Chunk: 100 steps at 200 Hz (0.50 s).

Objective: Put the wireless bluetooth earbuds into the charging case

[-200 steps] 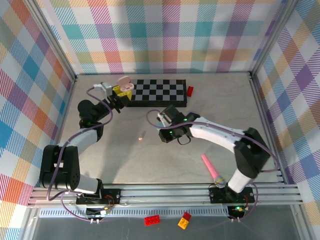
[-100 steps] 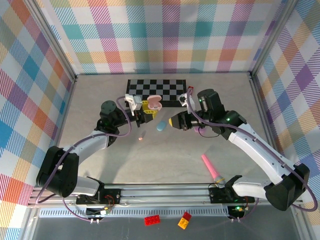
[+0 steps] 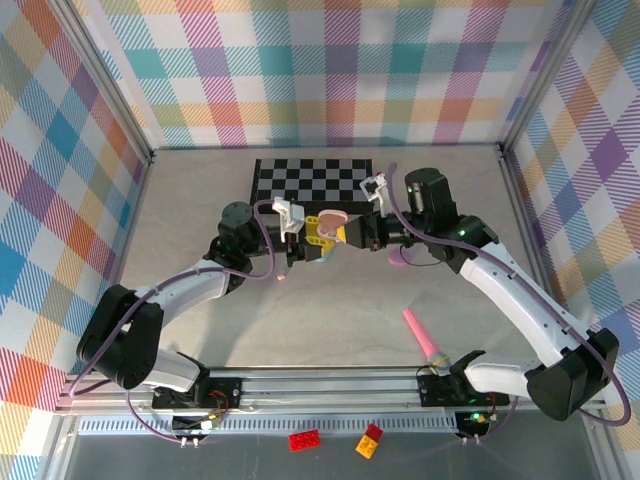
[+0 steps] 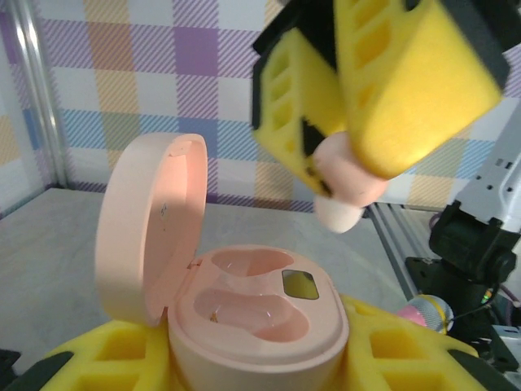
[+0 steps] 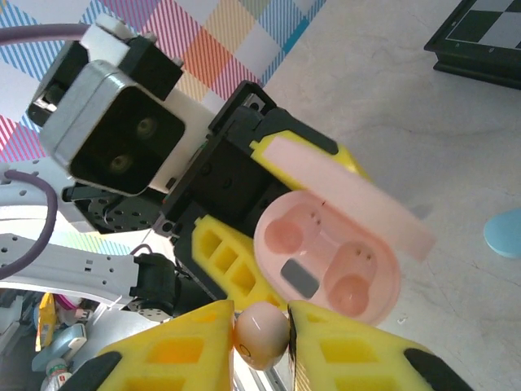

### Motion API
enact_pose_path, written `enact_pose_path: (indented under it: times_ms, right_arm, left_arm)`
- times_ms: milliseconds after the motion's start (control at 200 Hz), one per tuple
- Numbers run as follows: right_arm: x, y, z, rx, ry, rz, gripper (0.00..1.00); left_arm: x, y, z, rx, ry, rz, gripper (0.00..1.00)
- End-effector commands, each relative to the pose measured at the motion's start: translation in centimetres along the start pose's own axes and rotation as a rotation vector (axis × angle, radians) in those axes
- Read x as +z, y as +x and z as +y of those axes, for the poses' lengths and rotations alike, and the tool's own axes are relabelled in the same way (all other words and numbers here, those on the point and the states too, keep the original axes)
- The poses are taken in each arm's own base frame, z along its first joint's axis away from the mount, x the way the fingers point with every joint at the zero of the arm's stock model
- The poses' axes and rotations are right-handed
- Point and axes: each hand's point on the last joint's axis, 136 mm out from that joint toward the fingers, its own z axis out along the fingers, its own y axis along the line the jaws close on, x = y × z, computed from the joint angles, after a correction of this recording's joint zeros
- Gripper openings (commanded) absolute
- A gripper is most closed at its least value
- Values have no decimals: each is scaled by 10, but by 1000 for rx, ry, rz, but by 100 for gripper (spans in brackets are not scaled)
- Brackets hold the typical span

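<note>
Above the grey desk (image 3: pixel 330 330), the left fingers (image 4: pixel 391 358) clenched the open pink charging case (image 4: pixel 260 318), its base hidden between them. The right fingers (image 5: pixel 342 350) pinched a pink earbud (image 5: pixel 261 334), partly covered, just above it.

No writing, brand, number or sign can be read in any view; the charging case (image 4: pixel 252 326) carries a small dark rectangular panel (image 4: pixel 299 285) on its top face, beside its 2 wells, but nothing on that panel is legible.
</note>
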Motion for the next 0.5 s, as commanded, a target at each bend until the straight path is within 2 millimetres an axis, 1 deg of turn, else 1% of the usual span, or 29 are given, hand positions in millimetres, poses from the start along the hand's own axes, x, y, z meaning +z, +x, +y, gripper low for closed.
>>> enact_pose_path:
  times_ms: [0,260,495]
  right_arm:
    - [-2,-9,4,-5,-15,-19,21]
    - [-4,-7,-5,-9,28,-22,21]
    - [-4,-3,-12,0,54,-4,21]
  left_arm:
    - [5,-13,-13,48,74,-16,36]
    - [7,-15,-19,42,97,-16,36]
    - [7,-22,-16,39,82,-44,36]
